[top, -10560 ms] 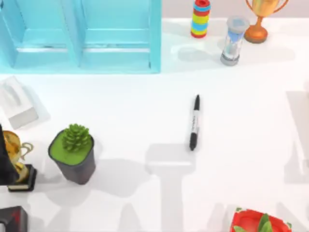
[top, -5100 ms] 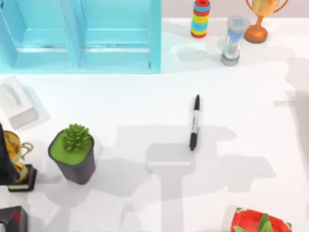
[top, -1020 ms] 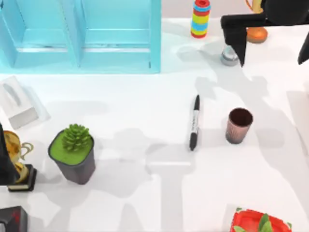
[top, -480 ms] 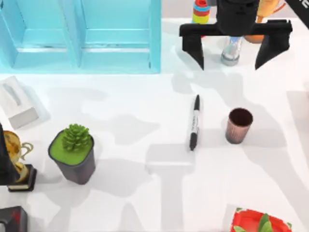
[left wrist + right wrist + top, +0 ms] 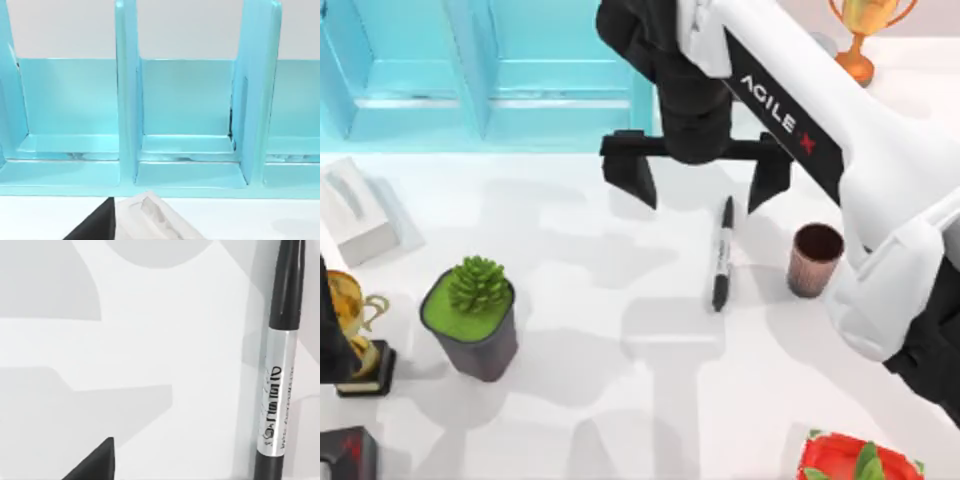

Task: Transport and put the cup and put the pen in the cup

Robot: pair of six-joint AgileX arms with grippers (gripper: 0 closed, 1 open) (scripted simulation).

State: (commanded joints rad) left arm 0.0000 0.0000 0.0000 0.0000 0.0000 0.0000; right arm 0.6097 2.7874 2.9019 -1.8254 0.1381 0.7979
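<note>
pen point(image 5: 722, 255) lies on the table point(image 5: 620, 400), cup point(image 5: 815, 259) just right of it

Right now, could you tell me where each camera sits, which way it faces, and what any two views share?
Top view: above the table, looking down; the right gripper hangs open over the table near the pen, beside the cup.
Left wrist view: on the left arm, facing the blue shelf; a dark fingertip shows.
Right wrist view: on the right arm, facing the pen.
Shared: the pen, in the top and right wrist views; the shelf, in the top and left wrist views.
</note>
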